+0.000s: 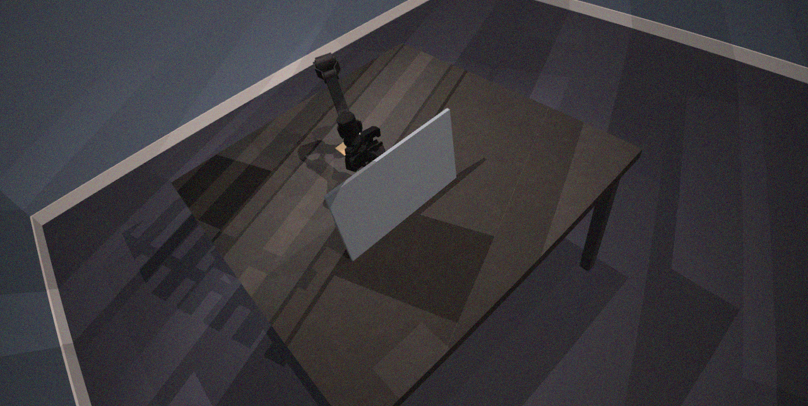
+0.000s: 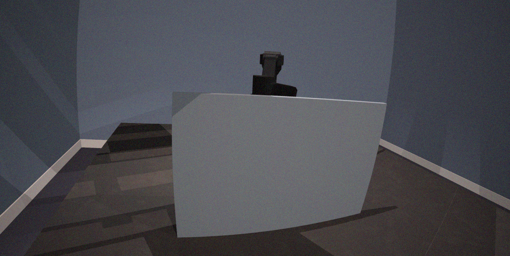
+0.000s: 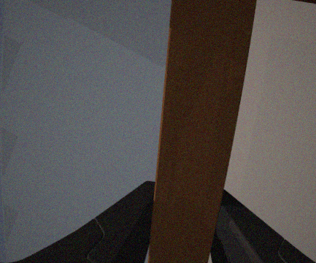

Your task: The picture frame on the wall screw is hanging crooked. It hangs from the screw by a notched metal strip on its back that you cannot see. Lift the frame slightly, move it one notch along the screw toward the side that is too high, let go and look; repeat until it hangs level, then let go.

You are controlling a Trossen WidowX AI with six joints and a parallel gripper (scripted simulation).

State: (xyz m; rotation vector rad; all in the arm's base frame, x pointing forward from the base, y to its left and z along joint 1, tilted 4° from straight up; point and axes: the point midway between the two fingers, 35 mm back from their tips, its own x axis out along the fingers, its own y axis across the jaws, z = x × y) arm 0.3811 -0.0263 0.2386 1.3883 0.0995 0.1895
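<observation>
The picture frame shows close up in the wrist view as a brown wooden bar [image 3: 205, 91] running down the middle, with its pale inner face [image 3: 289, 109] to the right. My gripper [image 3: 183, 196] is shut on this bar, one black finger on each side. The wall panel [image 1: 398, 183] [image 2: 278, 165] [image 3: 81, 109] is an upright pale slab, seen from behind in the top and exterior views. It hides the fingers and nearly all of the frame there; a small tan patch [image 1: 340, 148] beside the arm may be part of it. The screw, the notched strip and the frame's tilt cannot be seen.
The arm [image 1: 338, 93] [image 2: 269, 67] stands on the far side of the panel. The brown table [image 1: 542, 177] [image 2: 428, 197] carries both, with its edges well away from the panel. Broad shadows cross the table and the floor. Room walls stand beyond.
</observation>
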